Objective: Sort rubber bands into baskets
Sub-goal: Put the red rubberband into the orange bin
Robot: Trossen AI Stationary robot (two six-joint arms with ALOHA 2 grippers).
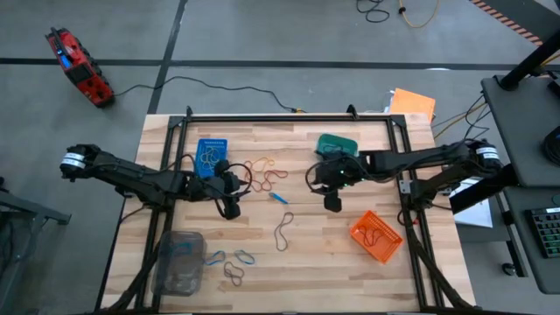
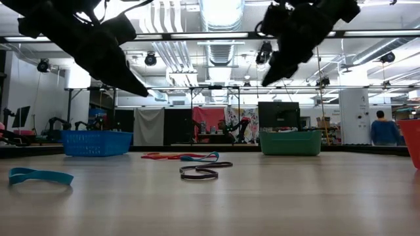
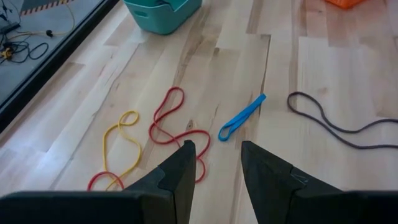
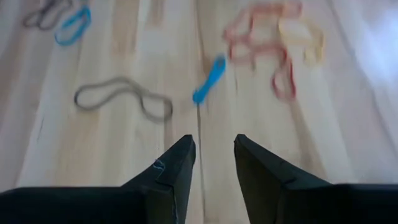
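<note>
Here, my left gripper (image 1: 232, 210) and right gripper (image 1: 333, 204) hover above the table (image 1: 315, 280), fingers apart and empty, flanking the small blue band (image 1: 278, 198). It lies at my left gripper's two o'clock, so either arm could reach it. The red and yellow bands (image 1: 267, 171) lie beyond; the dark band (image 1: 284, 230), probably one loop, lies nearer.

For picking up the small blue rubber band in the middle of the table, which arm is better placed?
Probably the left. The left gripper, jaws parted and empty, hangs just short of the small blue rubber band, nearly in line with it. The right gripper, also empty, is about as near and also sits nearly in line with it.
</note>
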